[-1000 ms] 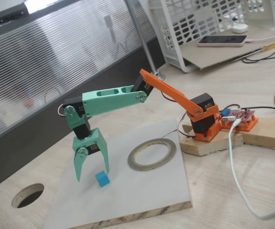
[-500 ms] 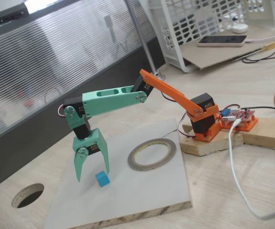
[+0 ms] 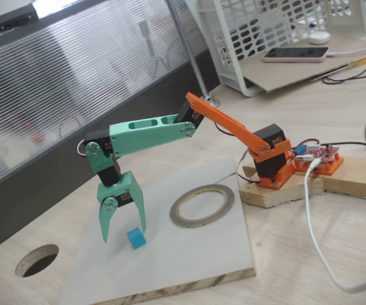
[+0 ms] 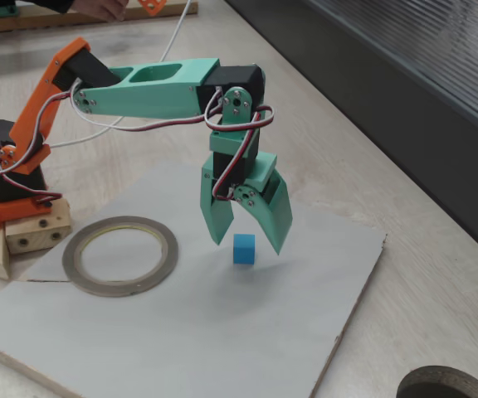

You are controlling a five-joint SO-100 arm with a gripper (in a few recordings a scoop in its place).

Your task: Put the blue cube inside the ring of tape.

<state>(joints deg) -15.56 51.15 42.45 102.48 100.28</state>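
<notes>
the blue cube (image 3: 136,238) sits on the pale grey board (image 3: 189,267), free and untouched, in a fixed view from the front of the table (image 3: 335,241). the green tool (image 3: 123,235) hangs above and just beside it, jaws spread wide, nothing between them. one fingertip points down to the left of the cube, the other stands right behind it. the ring of tape (image 3: 203,204) lies flat on the same board, off to the right, well apart from the cube. so this reads as the approach step, grasp not yet made. the dark round hole (image 3: 37,260) in the tabletop is over at the lower left, not part of this.

in a fixed view from the other side, the blue cube (image 4: 244,249) shows as a tiny plain light-blue block, flat faces, square on the board. here the tool (image 4: 247,242) looks to straddle it, tips hanging a little above the board, cube narrower than the gap. the ring of tape (image 4: 120,255) is to the left now, a thin grey-tan band with a yellowish inner edge and a wide hollow middle, empty.

next move, by my reckoning: come down until the tips bracket the cube, close on it, lift, carry it across to the ring and drop it in the hollow.
</notes>
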